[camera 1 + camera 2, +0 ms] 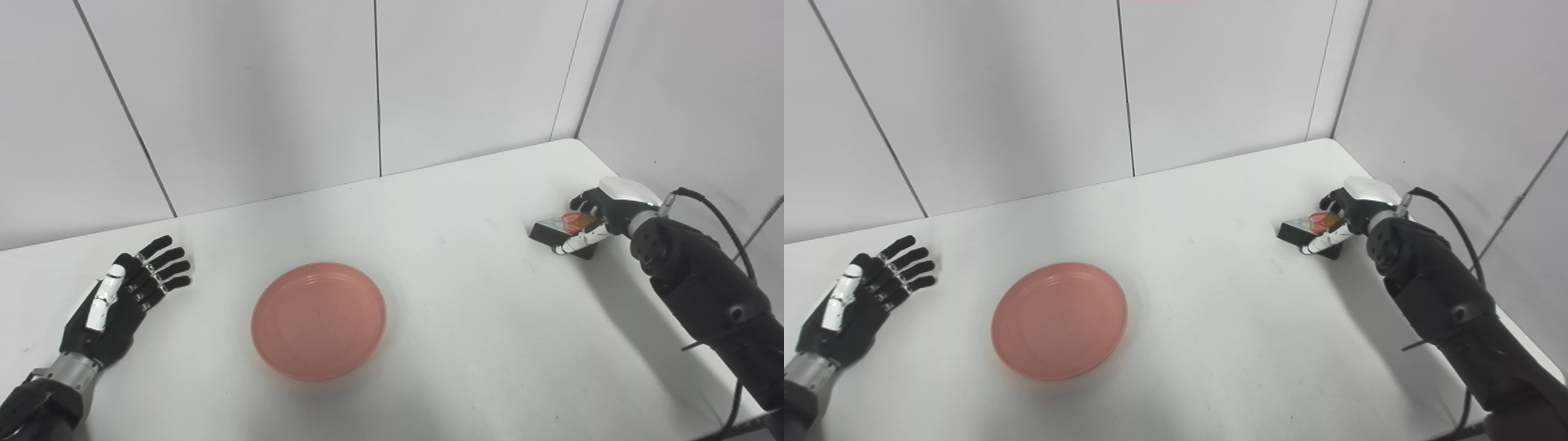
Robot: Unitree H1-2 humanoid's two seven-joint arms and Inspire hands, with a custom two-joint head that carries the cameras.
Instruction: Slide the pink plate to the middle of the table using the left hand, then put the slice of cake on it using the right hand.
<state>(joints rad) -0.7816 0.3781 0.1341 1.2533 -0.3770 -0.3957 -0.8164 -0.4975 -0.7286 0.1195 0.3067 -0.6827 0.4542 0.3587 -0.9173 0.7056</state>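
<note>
The pink plate (pixel 318 321) lies flat on the white table (pixel 490 318), a little left of the middle. My left hand (pixel 119 300) rests open to the left of the plate, fingers spread and pointing away, about a hand's width from the rim. The slice of cake (pixel 553 230), dark with a red-orange top, sits on the table at the far right. My right hand (pixel 603 211) is wrapped around it, thumb along its near side and fingers over its far side. The cake still touches the table.
White wall panels close off the back and the right side, meeting in a corner near the right hand. A black cable (pixel 723 223) loops off the right forearm. The table's right edge runs just under that arm.
</note>
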